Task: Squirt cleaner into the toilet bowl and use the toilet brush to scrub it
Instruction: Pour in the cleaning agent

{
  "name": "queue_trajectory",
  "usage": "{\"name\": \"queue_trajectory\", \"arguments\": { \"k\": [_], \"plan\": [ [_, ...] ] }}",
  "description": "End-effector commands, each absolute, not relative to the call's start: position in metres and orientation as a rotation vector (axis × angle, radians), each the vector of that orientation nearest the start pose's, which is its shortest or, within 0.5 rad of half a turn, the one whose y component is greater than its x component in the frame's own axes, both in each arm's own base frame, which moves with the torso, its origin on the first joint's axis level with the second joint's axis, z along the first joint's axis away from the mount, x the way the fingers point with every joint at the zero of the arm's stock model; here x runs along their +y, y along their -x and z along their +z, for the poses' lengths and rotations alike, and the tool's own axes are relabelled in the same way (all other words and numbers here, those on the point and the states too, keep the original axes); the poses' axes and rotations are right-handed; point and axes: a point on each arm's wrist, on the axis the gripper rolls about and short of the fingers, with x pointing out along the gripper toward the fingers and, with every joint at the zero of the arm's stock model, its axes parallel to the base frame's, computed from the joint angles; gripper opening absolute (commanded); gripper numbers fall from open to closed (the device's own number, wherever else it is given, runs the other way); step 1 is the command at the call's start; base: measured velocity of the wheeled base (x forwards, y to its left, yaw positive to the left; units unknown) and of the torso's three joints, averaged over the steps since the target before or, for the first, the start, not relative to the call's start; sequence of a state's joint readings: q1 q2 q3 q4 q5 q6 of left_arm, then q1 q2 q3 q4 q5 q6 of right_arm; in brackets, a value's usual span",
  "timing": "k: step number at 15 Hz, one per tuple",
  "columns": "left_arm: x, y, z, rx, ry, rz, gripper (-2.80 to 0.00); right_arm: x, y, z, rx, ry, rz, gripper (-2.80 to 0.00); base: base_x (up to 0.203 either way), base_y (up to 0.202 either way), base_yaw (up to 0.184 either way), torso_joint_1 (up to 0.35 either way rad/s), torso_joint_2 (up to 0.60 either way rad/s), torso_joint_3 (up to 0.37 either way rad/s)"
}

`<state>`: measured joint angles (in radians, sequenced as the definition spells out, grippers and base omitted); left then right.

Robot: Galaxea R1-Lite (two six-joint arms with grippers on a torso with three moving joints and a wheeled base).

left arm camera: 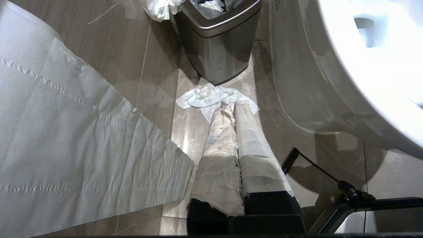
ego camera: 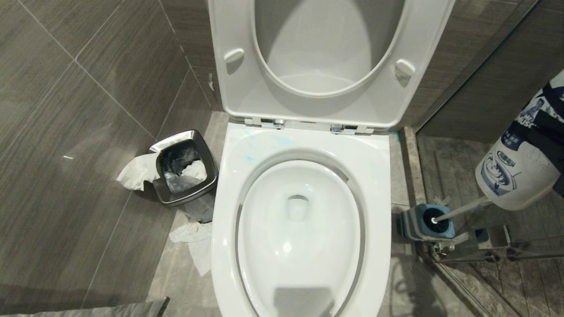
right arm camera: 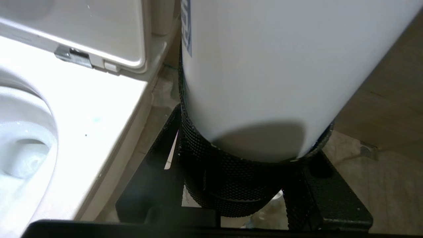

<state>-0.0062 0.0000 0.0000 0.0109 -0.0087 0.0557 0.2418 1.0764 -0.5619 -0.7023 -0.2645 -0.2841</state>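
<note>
Presently the right gripper [right arm camera: 251,185] clamps a white cleaner bottle [ego camera: 524,163] at frame right, above the toilet brush [ego camera: 458,211], beside the toilet bowl [ego camera: 304,145]; left gripper [left arm camera: 236,112] closed.

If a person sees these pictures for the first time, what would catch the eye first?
The open toilet bowl fills the middle, with pale blue cleaner smeared on its back rim. At the right edge, the right claw holds a big white bottle above the toilet brush in its holder.
</note>
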Motion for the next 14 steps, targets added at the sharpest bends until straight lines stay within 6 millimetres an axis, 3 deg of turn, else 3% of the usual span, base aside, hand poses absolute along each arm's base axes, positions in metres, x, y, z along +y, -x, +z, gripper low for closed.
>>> {"name": "queue_trajectory", "arguments": {
  "k": [1, 5, 14],
  "plan": [
    [0.0, 0.023, 0.074, 0.013, -0.055, -0.017, -2.8, 0.052, -0.153, 0.257, -0.133, 0.265, -0.024, -2.8, 0.0, 0.0, 0.0, 0.0, 0.0, 0.0],
    [0.0, 0.023, 0.074, 0.012, -0.029, -0.011, -2.8, 0.081, -0.167, 0.265, -0.128, 0.296, 0.014, -2.8, 0.0, 0.0, 0.0, 0.0, 0.0, 0.0],
    [0.0, 0.023, 0.074, 0.011, -0.025, -0.011, -2.8, 0.122, -0.162, 0.256, -0.124, 0.473, 0.197, -2.8, 0.0, 0.0, 0.0, 0.0, 0.0, 0.0]
  ]
}}
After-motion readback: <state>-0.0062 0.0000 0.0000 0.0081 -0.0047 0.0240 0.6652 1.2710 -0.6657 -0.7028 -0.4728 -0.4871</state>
